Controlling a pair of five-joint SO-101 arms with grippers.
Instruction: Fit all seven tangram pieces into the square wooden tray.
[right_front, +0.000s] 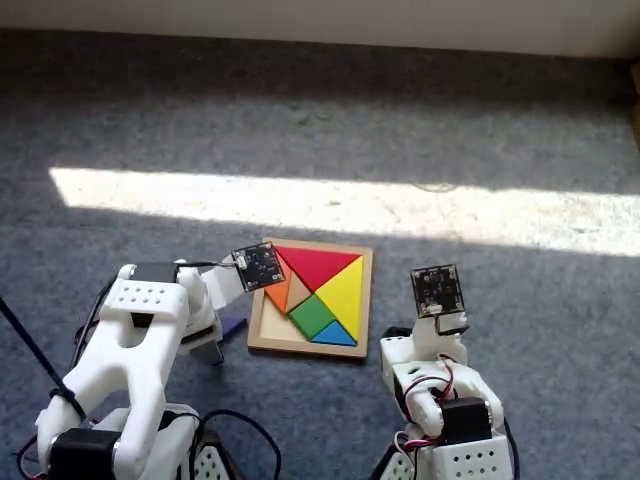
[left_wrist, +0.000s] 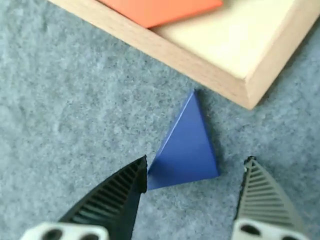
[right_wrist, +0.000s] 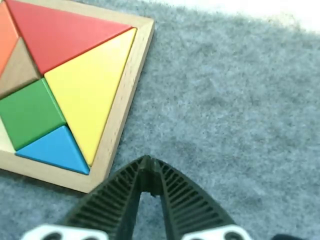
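The square wooden tray (right_front: 305, 350) lies on the carpet between the two arms. It holds a red triangle (right_front: 318, 264), a yellow triangle (right_front: 346, 292), a green square (right_front: 312, 315), a light blue triangle (right_front: 336, 335), an orange piece (right_front: 279, 291) and a brown triangle (right_front: 298, 290). A dark blue triangle (left_wrist: 185, 147) lies flat on the carpet just off the tray's near left corner (left_wrist: 250, 87), beside a bare patch of tray floor (left_wrist: 235, 35). My left gripper (left_wrist: 196, 161) is open, its fingertips either side of that triangle's wide end. My right gripper (right_wrist: 150, 164) is shut and holds nothing, just off the tray's near right corner (right_wrist: 100, 177).
Grey carpet lies all around. A bright band of sunlight (right_front: 420, 212) crosses it beyond the tray. The bases of both arms are out of view, well back from the tray's near edge.
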